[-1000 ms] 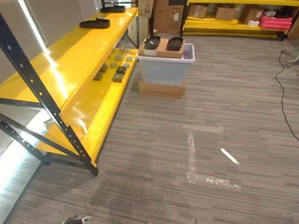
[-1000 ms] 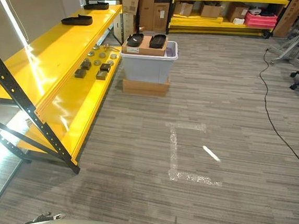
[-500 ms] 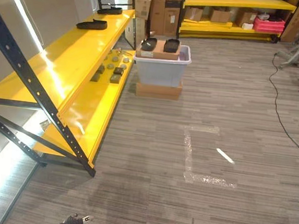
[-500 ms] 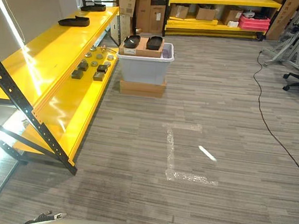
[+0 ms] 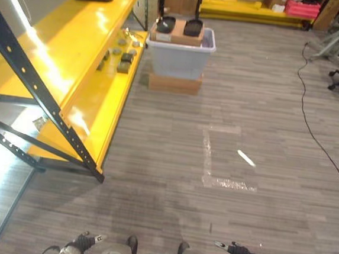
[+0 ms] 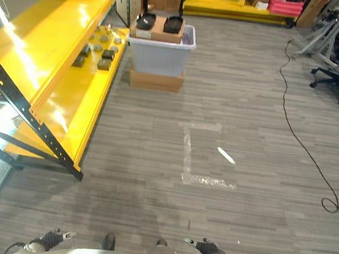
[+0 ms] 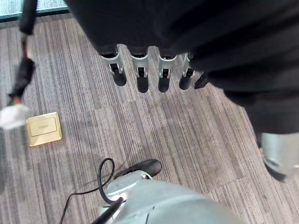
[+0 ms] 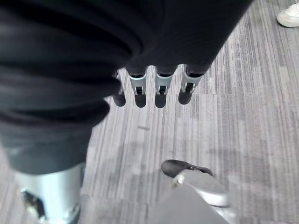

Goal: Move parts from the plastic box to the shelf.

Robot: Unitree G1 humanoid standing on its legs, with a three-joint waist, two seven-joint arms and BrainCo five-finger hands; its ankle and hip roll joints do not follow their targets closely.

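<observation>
Both hands hang empty, fingers [image 7: 140,77] straight and relaxed on the left hand [image 5: 82,242] and right hand [image 5: 237,252]; the plastic box [image 5: 179,53] with dark parts [image 5: 193,27] stands far ahead beside the yellow shelf [image 5: 75,53]; best approach squarely, stopping within reach.

a grey plastic box [image 5: 179,58] sits on a cardboard carton [image 5: 174,83] beside the yellow shelf [image 5: 56,63], which holds small dark parts [image 5: 125,67], possibly metal; both hands hang low.
</observation>
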